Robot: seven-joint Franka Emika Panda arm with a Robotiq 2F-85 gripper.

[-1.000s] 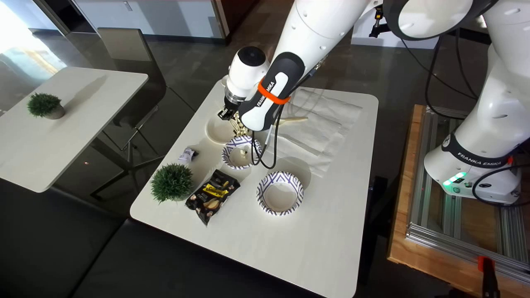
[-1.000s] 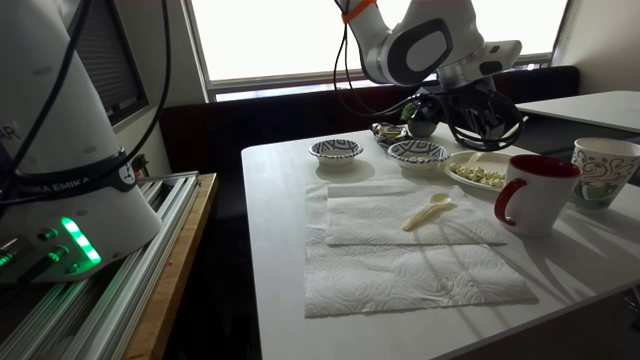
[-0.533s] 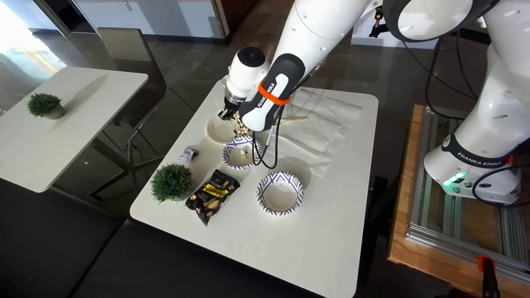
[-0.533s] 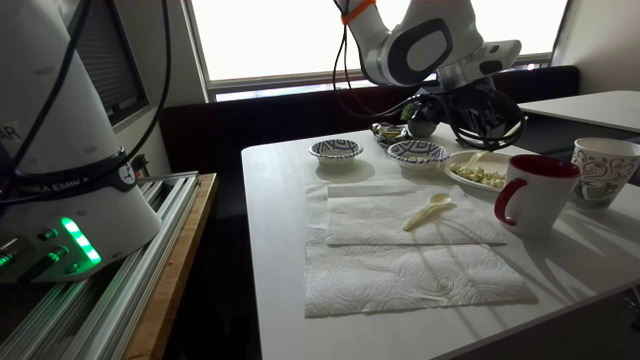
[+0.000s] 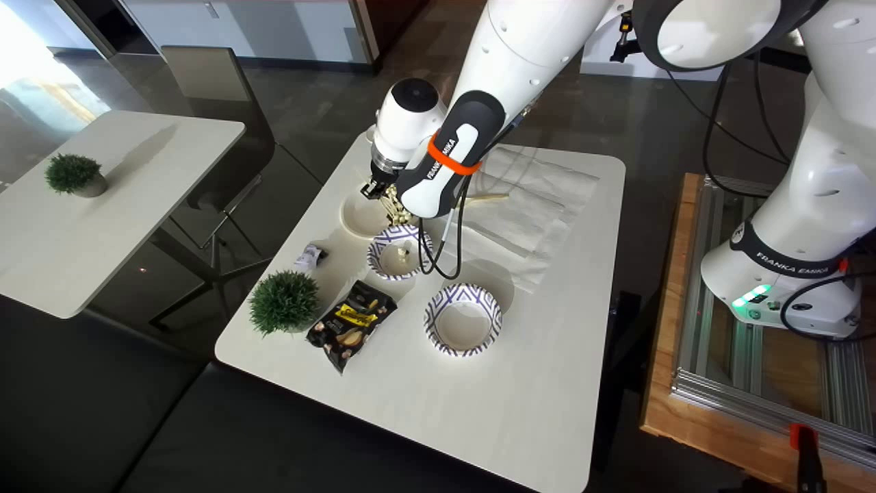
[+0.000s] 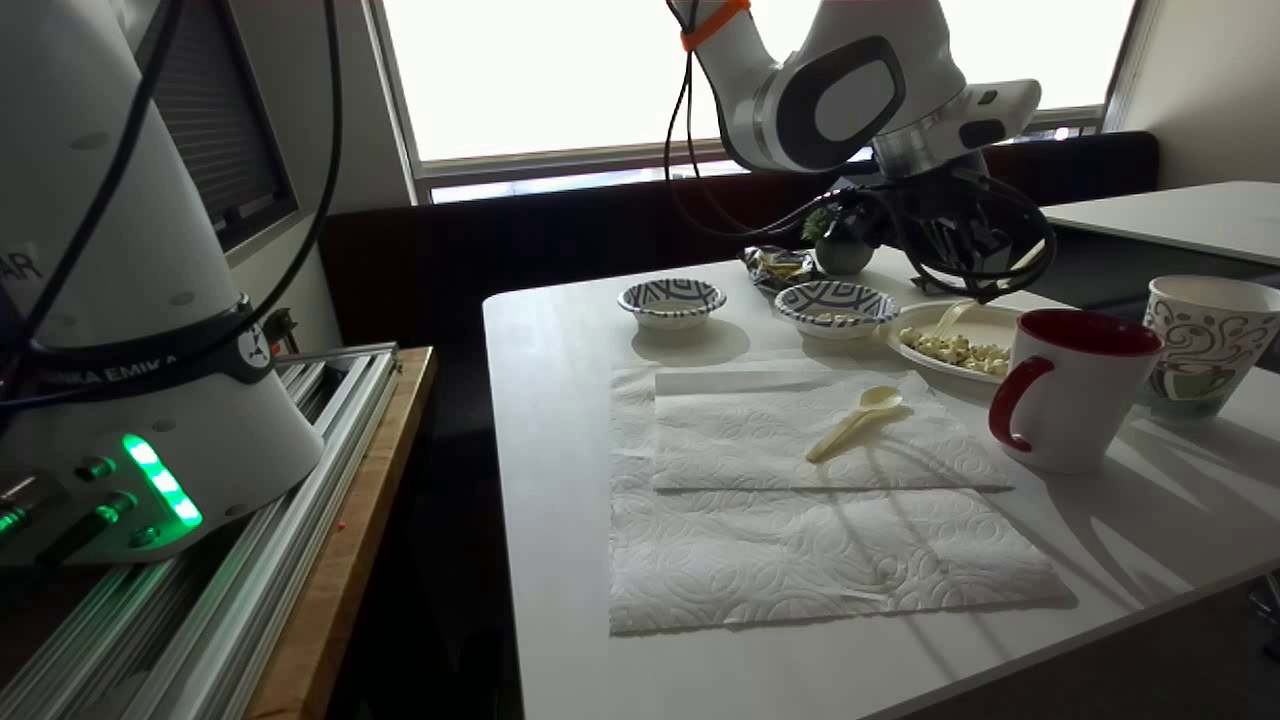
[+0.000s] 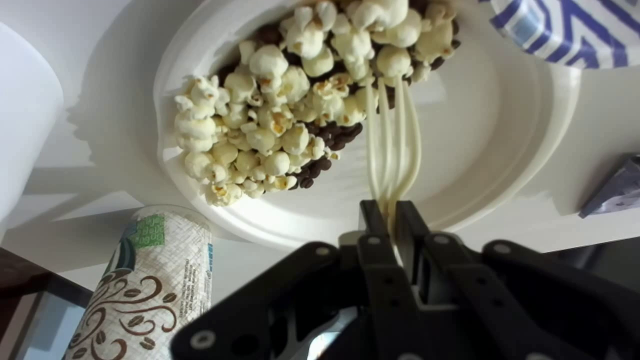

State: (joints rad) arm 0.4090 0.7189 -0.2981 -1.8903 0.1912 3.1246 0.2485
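Note:
My gripper [image 7: 389, 210] is shut on a pale plastic fork [image 7: 392, 145]. The fork's tines point to the popcorn [image 7: 270, 115] and overlap its edge; whether they touch it I cannot tell. The popcorn lies with small dark brown pieces [image 7: 332, 134] on one side of a white plate [image 7: 460, 150]. In an exterior view the gripper [image 5: 373, 188] is above the plate [image 5: 357, 218]. Cables partly hide the gripper in another exterior view, where the fork [image 6: 955, 315] slants down over the plate rim [image 6: 930, 372]. A patterned bowl [image 5: 397, 233] with a little popcorn stands beside the plate.
A second patterned bowl [image 5: 462, 325], a snack bag [image 5: 352, 322], a plant [image 5: 285, 301] and a small wrapper [image 5: 310, 257] are on the table. A red-handled mug [image 6: 1075, 400] and paper cup [image 6: 1205, 345] stand near the plate. A spoon [image 6: 850, 425] lies on paper towels [image 6: 800, 540].
The arm and its hanging cable loop have shifted very slightly. The fork stays in the gripper, and the things on the table have not moved.

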